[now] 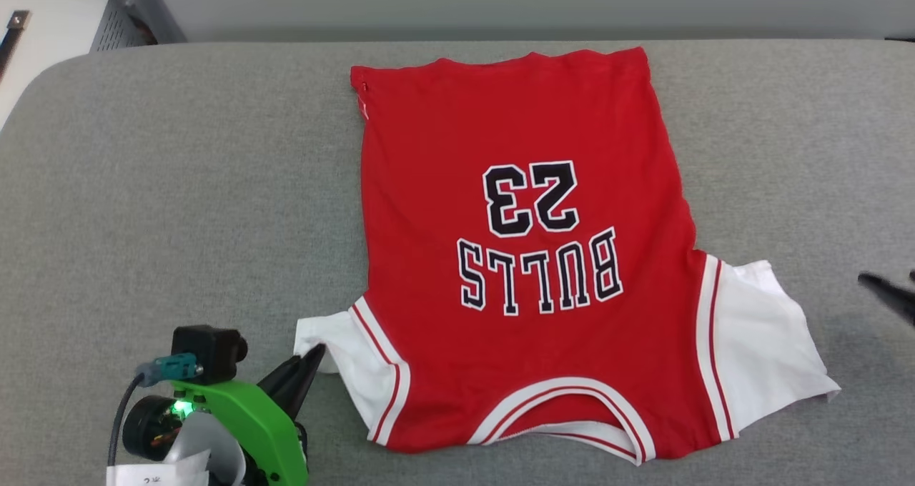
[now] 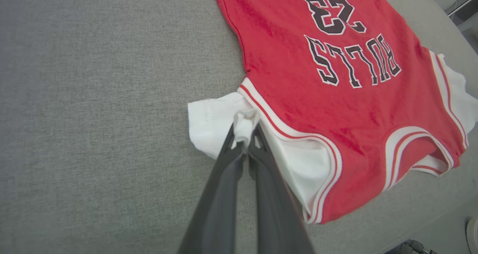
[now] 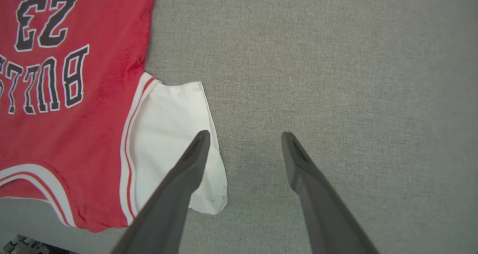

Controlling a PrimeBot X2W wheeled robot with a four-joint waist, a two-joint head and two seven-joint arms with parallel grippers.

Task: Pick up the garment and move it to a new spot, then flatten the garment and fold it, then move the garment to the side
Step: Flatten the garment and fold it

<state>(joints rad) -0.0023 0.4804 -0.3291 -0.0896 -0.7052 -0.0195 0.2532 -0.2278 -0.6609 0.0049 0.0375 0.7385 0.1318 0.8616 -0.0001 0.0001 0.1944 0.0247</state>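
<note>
Lying spread flat, lettered side up, near the middle of the grey table (image 1: 179, 186), the garment (image 1: 443, 150) has its neck trim (image 1: 565, 414) toward the robot and its hem (image 1: 500, 66) toward the far edge. It looks like a light, limp knit that will sag and crease wherever it is lifted, neither slippery nor fragile, so I judge it wants two holds set well apart; the sleeve ends or the shoulders seem the sensible places, since a single pinch would only bunch the cloth. The red body is smooth, roughly a tapered rectangle, with black lettering (image 1: 540, 268) edged in white that reads upside-down in the head view; red-and-white striped bands run round the neck and down each shoulder seam. The left sleeve (image 2: 209, 115) is short, plain white and rumpled, because the left gripper (image 2: 244, 136) is clenched on a small fold of it, and the cloth puckers up between the dark tapered fingertips. The right sleeve (image 3: 171, 134) lies flat, its outer corner slightly curled; the right gripper (image 3: 244, 142) hangs at its edge with jaws spread wide and holding nothing, one finger over the sleeve's rim and the other over bare table. The table covering is a coarse, matte grey weave that is likely to drag a little on the cloth.
</note>
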